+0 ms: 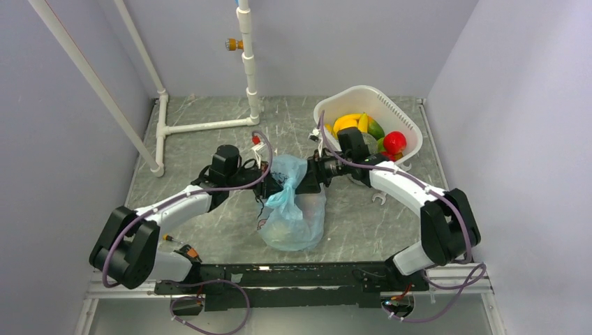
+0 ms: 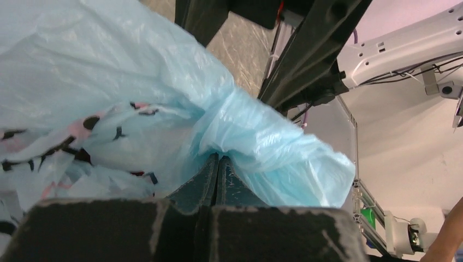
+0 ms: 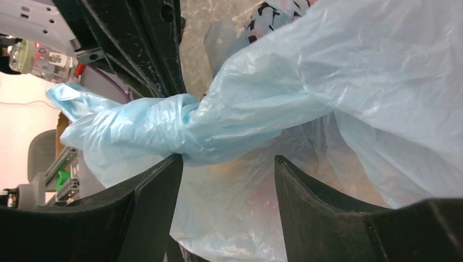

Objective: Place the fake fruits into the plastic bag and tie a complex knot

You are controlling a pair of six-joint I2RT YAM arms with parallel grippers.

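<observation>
One plastic bag [image 1: 297, 223] lies mid-table. L gripper [image 2: 218, 164] is clamped tight on its film; R gripper [image 3: 228, 159] has jaws apart, straddling a twisted bit w/o squeezing. Several fake fruits [image 1: 363, 125] sit in white basket [image 1: 408, 115], back right.

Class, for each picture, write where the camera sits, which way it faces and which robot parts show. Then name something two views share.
Top external: above and behind the bases, looking down at the table; left arm, right arm, plastic bag, basket.
Left wrist: on that wrist, looking along the left gripper, shut on bag film.
Right wrist: on that wrist, looking along the open right gripper at twisted film.
Shared: both wrist views show the bag.
</observation>
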